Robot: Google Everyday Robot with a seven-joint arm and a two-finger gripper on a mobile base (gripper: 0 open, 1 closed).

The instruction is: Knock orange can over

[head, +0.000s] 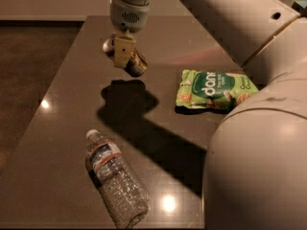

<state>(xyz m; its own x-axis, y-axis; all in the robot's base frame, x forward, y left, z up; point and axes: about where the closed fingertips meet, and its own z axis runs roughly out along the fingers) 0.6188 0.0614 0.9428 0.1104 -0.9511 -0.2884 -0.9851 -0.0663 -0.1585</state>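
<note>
Above the dark bench (pixel 60 133), the claw (pixel 123 55) pinches the tilted orange can (pixel 137 66) aloft; tipping seems underway, release sideways next.

Tallied one orange can (pixel 135 64), far left; one clear water bottle (pixel 115 178), near left; one green snack bag (pixel 216 89), right. Noted one dark table (pixel 62 110). Logged one gripper (pixel 122 52), far left over table, holding can, on one arm (pixel 230 18).
</note>
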